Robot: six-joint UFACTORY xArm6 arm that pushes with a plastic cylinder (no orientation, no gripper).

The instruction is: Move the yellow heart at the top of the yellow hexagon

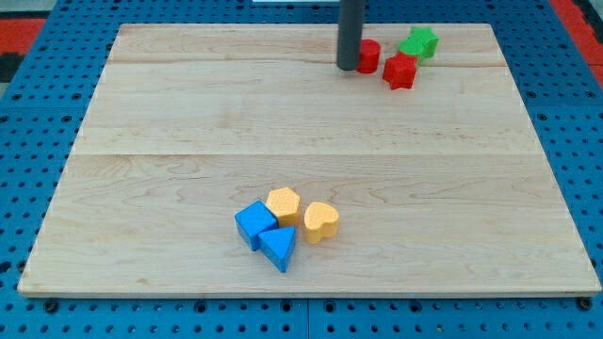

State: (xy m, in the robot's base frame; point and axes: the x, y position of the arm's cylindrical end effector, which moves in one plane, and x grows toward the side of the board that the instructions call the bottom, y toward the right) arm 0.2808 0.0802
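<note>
The yellow heart (320, 221) lies low on the board, just right of the yellow hexagon (283, 203) and almost touching it. A blue cube (254, 224) sits left of and below the hexagon, with a blue triangle (279, 248) under it. My tip (348, 68) is far off at the view's top, touching the left side of a red cylinder (368, 56).
A red star-like block (399, 71) and a green star-like block (418, 42) sit right of the red cylinder at the top. The wooden board (141, 141) lies on a blue pegboard (28, 141).
</note>
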